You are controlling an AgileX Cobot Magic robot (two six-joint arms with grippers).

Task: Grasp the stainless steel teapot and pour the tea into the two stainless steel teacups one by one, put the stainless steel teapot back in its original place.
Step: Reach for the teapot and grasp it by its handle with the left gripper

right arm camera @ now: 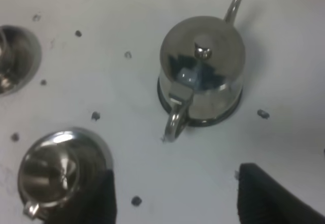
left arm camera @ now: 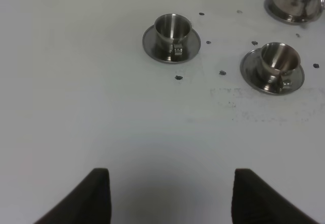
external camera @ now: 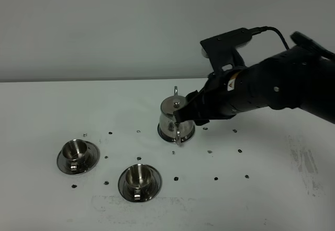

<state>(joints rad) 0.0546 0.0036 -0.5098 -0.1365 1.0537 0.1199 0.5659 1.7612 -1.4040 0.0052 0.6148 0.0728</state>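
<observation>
White table [external camera: 42, 110], scuffed and dotted with dark specks [external camera: 239, 151], under a plain grey wall [external camera: 104, 26]; right gripper [right arm camera: 175, 183] hangs spread and empty, the stainless steel teapot [right arm camera: 203, 71] just ahead on its disc [right arm camera: 231, 113]; left gripper [left arm camera: 170, 183] likewise spread, the two stainless steel teacups [left arm camera: 172, 27] [left arm camera: 278, 59] well ahead on saucers [left arm camera: 150, 43].

Teapot [right arm camera: 203, 76] sits upright on its steel disc [right arm camera: 226, 118], loop handle facing the right gripper [right arm camera: 175, 186], whose dark fingers [right arm camera: 266, 196] are spread wide, clear of it. One teacup [right arm camera: 53, 173] is just beside a finger
</observation>
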